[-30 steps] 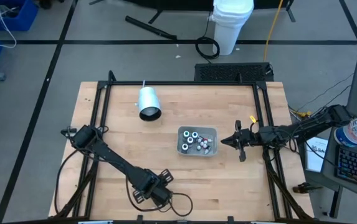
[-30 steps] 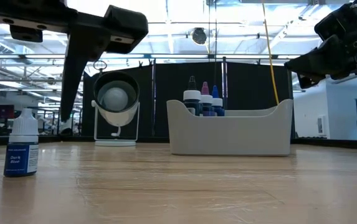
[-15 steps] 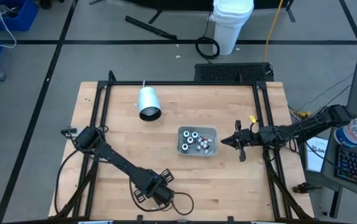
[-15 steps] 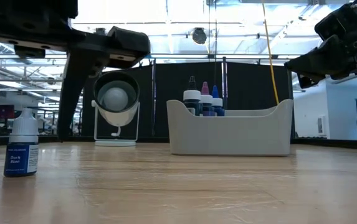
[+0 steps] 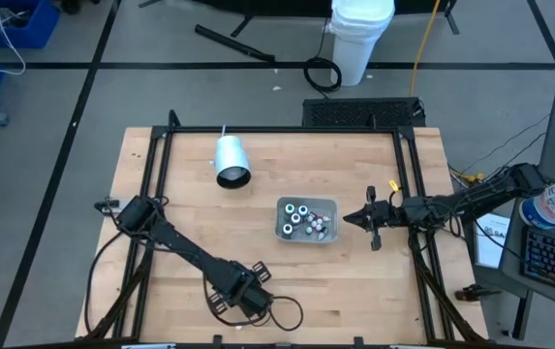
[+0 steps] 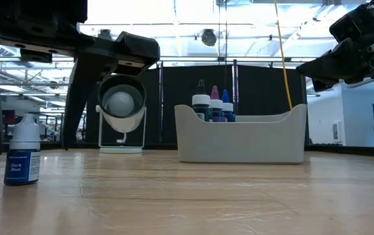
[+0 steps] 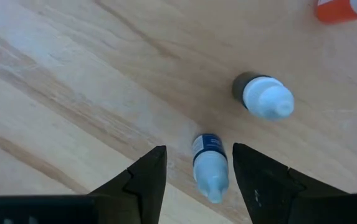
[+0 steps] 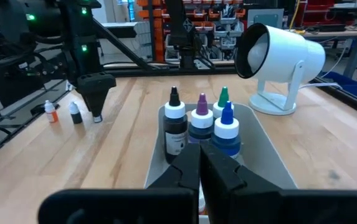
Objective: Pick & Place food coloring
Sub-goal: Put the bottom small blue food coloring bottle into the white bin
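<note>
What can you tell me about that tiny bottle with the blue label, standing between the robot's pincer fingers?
The blue-labelled bottle is a tiny plastic dropper bottle with a white pointed cap and a label reading "Dark Blue". It stands upright on the wooden table, between the open fingers of the left pincer; neither visibly touches it. A dark-bodied bottle stands nearby.

The table (image 5: 287, 174) is pale wood with a visible grain and a smooth, faintly shiny finish. Between the fingers of the left pincer (image 7: 194, 171), which look like matt black plastic, a blue-labelled bottle (image 7: 210, 166) shows glossy plastic with a paper-like label. Ahead of the right pincer (image 8: 201, 163), the grey tray (image 8: 262, 149) and white lamp (image 8: 281, 59) look like smooth moulded plastic.
</note>
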Robot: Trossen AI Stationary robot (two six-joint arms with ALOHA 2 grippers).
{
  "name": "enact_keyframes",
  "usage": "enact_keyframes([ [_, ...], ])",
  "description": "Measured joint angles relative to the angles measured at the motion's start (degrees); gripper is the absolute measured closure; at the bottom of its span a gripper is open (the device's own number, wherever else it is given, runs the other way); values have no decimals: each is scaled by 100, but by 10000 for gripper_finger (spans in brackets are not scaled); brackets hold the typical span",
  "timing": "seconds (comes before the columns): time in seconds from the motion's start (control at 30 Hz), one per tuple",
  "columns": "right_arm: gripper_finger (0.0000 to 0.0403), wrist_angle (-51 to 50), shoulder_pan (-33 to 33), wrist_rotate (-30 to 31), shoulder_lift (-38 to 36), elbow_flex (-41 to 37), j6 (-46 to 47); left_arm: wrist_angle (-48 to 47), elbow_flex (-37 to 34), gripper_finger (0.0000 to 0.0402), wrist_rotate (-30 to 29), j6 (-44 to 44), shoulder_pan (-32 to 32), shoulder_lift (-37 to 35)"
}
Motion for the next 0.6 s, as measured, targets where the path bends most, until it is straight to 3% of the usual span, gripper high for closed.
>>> enact_keyframes([
  [0.27, 403, 1, 0, -7, 0, 0, -21, 37, 0, 228, 152, 99, 0, -1],
  [0.6, 403, 5, 0, -9, 0, 0, -108, 48, 0, 342, 200, 149, 0, -7],
])
